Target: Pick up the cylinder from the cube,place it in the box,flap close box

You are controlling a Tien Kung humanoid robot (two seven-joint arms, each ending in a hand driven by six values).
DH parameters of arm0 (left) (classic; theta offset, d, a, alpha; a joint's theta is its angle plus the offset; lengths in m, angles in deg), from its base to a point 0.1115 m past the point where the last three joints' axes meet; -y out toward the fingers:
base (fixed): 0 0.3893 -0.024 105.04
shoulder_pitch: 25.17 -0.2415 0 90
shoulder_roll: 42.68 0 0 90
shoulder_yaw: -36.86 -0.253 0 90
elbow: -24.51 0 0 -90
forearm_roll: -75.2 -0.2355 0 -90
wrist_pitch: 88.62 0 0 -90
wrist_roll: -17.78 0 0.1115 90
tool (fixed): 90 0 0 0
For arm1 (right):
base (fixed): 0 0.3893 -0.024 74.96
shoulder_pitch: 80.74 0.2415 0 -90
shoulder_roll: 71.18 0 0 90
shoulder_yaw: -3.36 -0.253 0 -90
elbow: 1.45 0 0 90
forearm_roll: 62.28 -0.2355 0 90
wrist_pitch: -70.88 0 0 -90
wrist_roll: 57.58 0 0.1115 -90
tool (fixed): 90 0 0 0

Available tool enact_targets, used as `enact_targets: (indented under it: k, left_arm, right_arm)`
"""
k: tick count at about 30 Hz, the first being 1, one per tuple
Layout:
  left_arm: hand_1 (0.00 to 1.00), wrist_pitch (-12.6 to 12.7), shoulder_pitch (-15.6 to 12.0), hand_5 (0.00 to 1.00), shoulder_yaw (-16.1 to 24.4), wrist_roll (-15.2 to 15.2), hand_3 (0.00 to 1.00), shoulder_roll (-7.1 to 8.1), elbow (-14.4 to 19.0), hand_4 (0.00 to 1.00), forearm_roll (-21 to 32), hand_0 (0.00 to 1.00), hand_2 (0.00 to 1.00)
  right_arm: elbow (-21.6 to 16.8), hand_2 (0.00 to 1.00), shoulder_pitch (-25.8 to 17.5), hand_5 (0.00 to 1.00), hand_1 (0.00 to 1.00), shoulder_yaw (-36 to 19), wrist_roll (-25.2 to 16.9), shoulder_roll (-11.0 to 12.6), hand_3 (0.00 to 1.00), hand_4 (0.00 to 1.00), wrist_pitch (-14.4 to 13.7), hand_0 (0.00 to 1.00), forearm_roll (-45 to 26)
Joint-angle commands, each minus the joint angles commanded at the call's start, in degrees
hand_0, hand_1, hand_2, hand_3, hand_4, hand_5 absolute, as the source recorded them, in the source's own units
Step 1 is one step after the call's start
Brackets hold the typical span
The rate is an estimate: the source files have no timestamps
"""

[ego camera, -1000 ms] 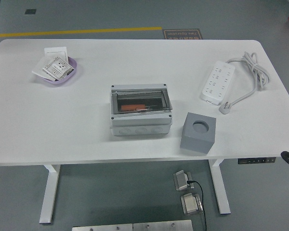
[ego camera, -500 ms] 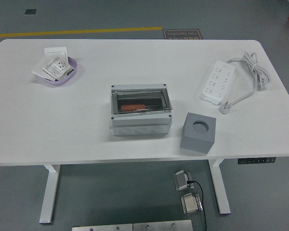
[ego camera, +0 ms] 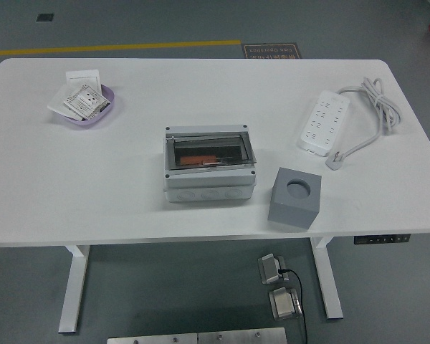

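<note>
Neither hand shows in the head view, so no grip can be read. On the white table (ego camera: 93, 193), the grey box (ego camera: 210, 163) sits mid-table, its clear flap down over an orange cylinder (ego camera: 198, 159) inside. Just beside it, toward the near edge, stands a matte grey cube (ego camera: 294, 198) with a round empty socket on top.

The tabletop (ego camera: 93, 193) is smooth, matt white. The box (ego camera: 209, 172) looks like pale grey plastic with a glossy, smoky see-through flap (ego camera: 209, 152). The cube (ego camera: 295, 196) is matt grey, its faces plain and even. The power strip (ego camera: 323, 122) is smooth white plastic. The bowl (ego camera: 93, 118) looks like lilac plastic, holding printed paper sachets (ego camera: 80, 100).
</note>
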Motion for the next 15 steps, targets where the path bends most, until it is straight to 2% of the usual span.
enact_targets:
  k: [15]
  left_arm:
    - [0.654,0.37,0.01,0.396,-0.8,0.33,0.612,-0.58,0.0,0.673,1.21,0.635,0.465]
  right_arm:
    - [0.44,0.548,0.98,0.754,0.47,0.1,-0.2,-0.81,0.553,0.901,0.37,0.438,0.42]
